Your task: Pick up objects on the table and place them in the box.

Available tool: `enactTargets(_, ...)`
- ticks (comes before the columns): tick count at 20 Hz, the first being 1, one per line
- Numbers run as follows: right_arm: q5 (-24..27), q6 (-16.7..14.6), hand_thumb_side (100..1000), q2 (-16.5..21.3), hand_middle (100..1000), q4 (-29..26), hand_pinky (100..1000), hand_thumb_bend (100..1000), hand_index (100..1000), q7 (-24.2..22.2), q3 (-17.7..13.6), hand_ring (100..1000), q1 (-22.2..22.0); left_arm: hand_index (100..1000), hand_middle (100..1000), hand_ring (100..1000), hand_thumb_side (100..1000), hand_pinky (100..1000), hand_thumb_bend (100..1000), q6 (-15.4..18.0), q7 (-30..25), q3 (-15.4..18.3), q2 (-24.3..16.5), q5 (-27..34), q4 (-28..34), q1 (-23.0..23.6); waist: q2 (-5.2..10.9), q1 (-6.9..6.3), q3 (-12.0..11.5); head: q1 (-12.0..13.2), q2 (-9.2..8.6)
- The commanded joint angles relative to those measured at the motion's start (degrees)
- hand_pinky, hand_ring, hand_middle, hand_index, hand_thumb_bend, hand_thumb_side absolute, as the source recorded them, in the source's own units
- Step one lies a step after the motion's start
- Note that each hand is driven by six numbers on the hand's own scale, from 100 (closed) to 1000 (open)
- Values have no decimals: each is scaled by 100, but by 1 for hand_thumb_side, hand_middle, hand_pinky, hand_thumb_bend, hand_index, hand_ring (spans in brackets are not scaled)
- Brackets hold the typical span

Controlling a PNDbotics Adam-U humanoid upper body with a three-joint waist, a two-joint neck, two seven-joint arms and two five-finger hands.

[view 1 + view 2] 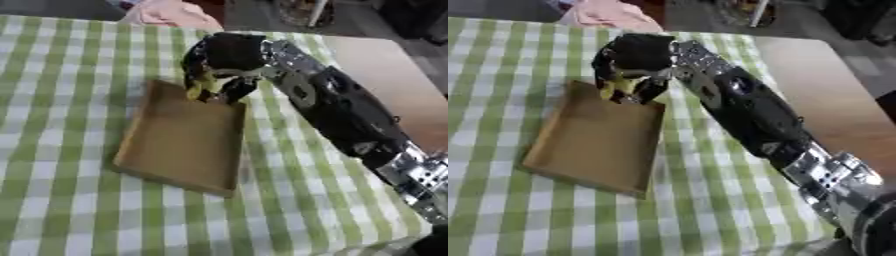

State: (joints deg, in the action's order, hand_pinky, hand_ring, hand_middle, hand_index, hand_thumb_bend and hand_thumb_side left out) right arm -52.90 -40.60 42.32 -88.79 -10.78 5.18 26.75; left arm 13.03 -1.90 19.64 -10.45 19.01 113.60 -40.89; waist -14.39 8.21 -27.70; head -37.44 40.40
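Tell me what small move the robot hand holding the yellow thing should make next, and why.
Probably lower a little and then open the fingers. The right robot hand is curled round a yellow object and hangs over the far end of the shallow brown box, which looks empty. The object seems to be above the box's floor, so a short descent should let it drop inside rather than onto the checked cloth.

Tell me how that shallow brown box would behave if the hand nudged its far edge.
The box looks shallow and thin-walled, so it is probably light and would slide or turn rather than tip. It lies on a checked cloth, which may bunch up and drag with it. The right hand, curled round something yellow at the box's far end, could shift it easily.
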Motion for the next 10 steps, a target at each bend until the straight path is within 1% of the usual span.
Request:
enactTargets(1,-251,194,100,-28,502,127,406,100,624,-13,25,560,102,612,759,751,526,688,154,-4,31,-45,-38,29,100,-123,126,-51,-16,-63,72)
enactTargets(6,-724,637,100,-202,501,248,398,100,621,123,68,569,124,612,760,752,532,689,155,-29,65,-58,-14,14,100,-131,147,-33,-38,-105,122)
enactTargets(10,-1408,1056,100,-297,511,319,422,100,630,311,132,601,114,612,761,752,535,689,155,-61,81,-63,11,4,100,-130,173,-28,-47,-128,183)
